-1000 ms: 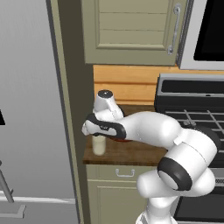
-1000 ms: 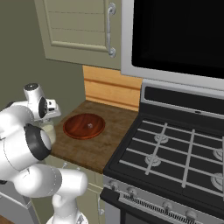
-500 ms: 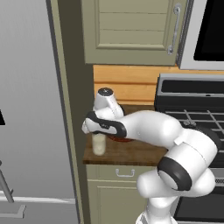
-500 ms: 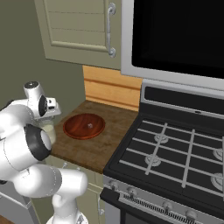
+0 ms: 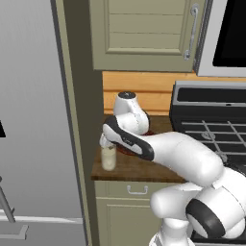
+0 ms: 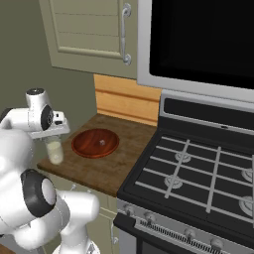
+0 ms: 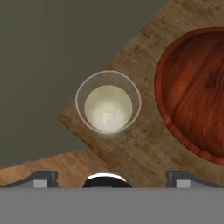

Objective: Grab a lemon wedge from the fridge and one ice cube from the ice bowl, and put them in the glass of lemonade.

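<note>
My gripper (image 7: 107, 178) hangs released above the glass of lemonade (image 7: 108, 102); drop looks made. Next: ice bowl (image 7: 192, 94), if a cube remains.

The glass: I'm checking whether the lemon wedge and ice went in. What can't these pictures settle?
- Glass, hand view: a faint pale patch in the drink, too blurred to call ice.
- Glass, left base view: the arm covers its top.
- Bowl, right base view: one small speck inside, too small to identify.
- Fridge, left base view: doors hide the inside.
</note>
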